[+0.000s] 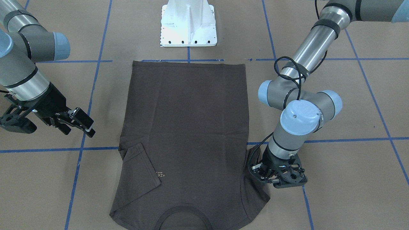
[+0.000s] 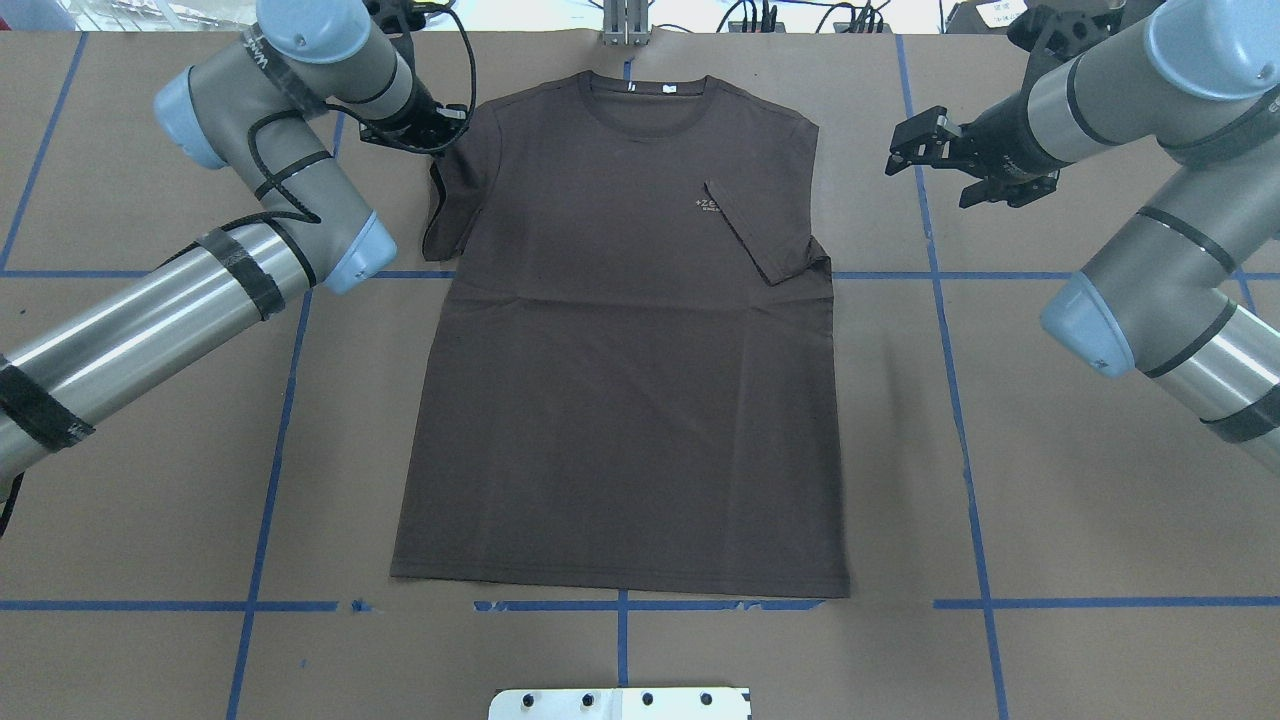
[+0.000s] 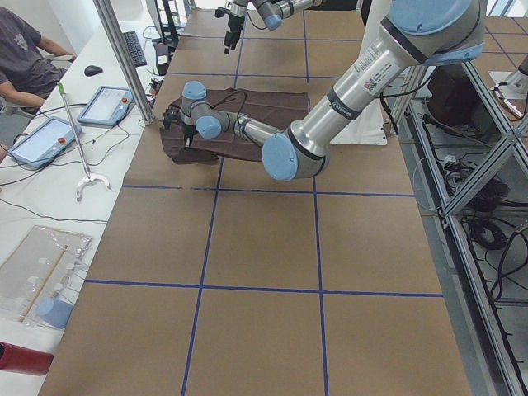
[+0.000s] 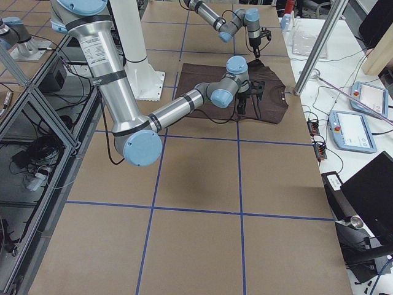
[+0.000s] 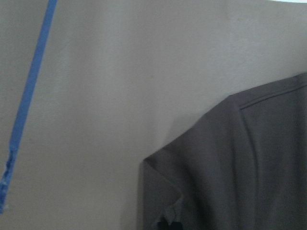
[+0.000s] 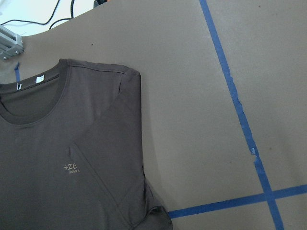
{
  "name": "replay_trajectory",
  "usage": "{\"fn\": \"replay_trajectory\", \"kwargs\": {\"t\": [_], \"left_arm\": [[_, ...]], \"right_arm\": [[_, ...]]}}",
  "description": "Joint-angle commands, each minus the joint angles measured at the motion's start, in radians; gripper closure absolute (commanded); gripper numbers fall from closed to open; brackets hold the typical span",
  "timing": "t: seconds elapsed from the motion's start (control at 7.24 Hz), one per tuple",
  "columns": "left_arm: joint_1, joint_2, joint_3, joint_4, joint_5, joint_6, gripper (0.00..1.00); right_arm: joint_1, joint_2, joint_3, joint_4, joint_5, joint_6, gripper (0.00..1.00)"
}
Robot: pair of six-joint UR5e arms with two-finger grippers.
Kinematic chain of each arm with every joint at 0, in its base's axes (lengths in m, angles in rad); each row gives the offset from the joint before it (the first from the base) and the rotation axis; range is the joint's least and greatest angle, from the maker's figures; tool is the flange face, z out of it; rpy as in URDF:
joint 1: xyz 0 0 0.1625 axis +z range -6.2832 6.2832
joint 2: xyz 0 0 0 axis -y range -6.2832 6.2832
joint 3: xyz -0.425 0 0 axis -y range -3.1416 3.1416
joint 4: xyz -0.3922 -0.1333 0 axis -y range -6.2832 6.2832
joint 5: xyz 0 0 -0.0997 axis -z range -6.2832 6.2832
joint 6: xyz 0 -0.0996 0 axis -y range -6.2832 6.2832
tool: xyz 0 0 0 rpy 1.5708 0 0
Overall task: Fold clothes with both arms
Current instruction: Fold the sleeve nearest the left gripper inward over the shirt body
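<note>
The dark grey-brown T-shirt [image 2: 620,380] lies flat on the brown table, chest up, with its collar [image 2: 640,100] on the far side from the robot's base. The sleeve [image 2: 765,235] on my right side is folded in over the chest beside the pale logo [image 6: 72,167]. My right gripper [image 2: 898,152] hovers open off that shoulder, clear of the cloth. My left gripper [image 2: 440,125] is down at the other sleeve [image 2: 450,200] and looks shut on its slightly lifted edge [image 5: 163,211]. In the front-facing view the left gripper [image 1: 255,168] is at the shirt's right side.
The white base bracket [image 1: 188,25] stands just beyond the shirt's hem. Blue tape lines [image 2: 280,440] cross the table. Along the far long edge are an aluminium post [image 3: 124,58], tablets [image 3: 107,103], cables and a seated person [image 3: 25,49].
</note>
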Motion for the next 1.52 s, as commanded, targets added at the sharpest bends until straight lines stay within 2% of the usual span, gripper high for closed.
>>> {"fn": "replay_trajectory", "kwargs": {"t": [0.0,0.28,0.55,0.69,0.83,0.97,1.11,1.24,1.38], "left_arm": [[0.053,-0.062,0.036,0.016,-0.002,-0.091,1.0],[0.063,-0.138,0.133,-0.011,0.024,-0.114,1.0],[0.07,-0.187,0.25,-0.12,0.05,-0.157,1.0],[0.082,-0.199,0.25,-0.119,0.05,-0.157,0.63],[0.099,-0.198,0.224,-0.12,0.049,-0.162,0.52],[0.104,-0.14,0.094,-0.117,0.042,-0.161,0.48],[0.107,-0.01,-0.129,-0.107,0.03,-0.161,0.46],[0.11,0.114,-0.307,-0.104,-0.037,-0.161,0.45],[0.109,0.199,-0.421,-0.102,-0.077,-0.161,0.45]], "right_arm": [[0.004,0.001,0.004,-0.001,0.003,-0.001,0.0],[0.002,0.001,0.001,-0.002,0.003,-0.001,0.0],[0.002,-0.001,0.001,-0.002,0.003,0.002,0.0],[0.002,-0.002,0.002,-0.001,0.003,0.007,0.0],[0.001,-0.005,0.009,0.001,0.001,0.014,0.0],[-0.004,-0.01,0.034,0.001,0.003,0.056,0.0],[-0.043,-0.019,0.083,-0.007,-0.005,0.153,0.0],[-0.121,-0.033,0.14,-0.013,-0.035,0.245,0.0],[-0.224,-0.051,0.175,-0.019,-0.121,0.277,0.0]]}}
